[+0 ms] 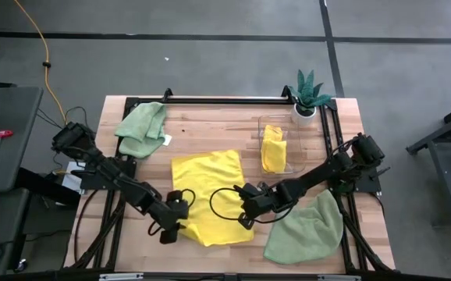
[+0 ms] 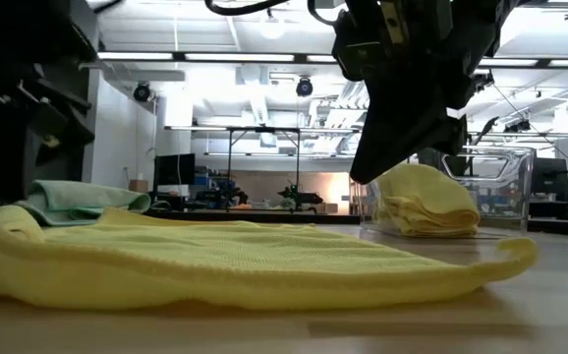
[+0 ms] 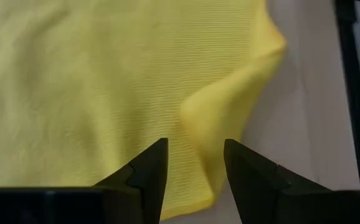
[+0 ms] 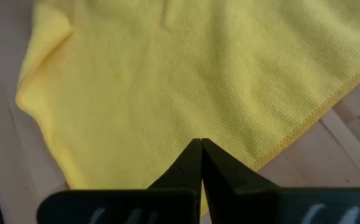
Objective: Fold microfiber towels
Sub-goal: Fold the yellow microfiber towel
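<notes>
The left gripper (image 3: 195, 165), jaws apart, is straddling a raised fold at the yellow towel's (image 1: 207, 195) seven-o'clock corner, mid-table. The right gripper (image 4: 201, 163) is pinching the four-o'clock edge. Uneven lifting risks bunching.

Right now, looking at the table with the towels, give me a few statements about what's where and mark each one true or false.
1. A yellow towel lies spread out in the middle of the table. True.
2. The clear bin near the potted plant is empty. False: a folded yellow towel sits in it.
3. The right claw is shut, over the spread yellow towel. True.
4. The left claw is clamped flat shut. False: its fingers stand apart, over a raised fold at the towel's edge.
5. Both green towels lie together in one pile. False: one green towel is at the far left, another green towel at the near right.
</notes>
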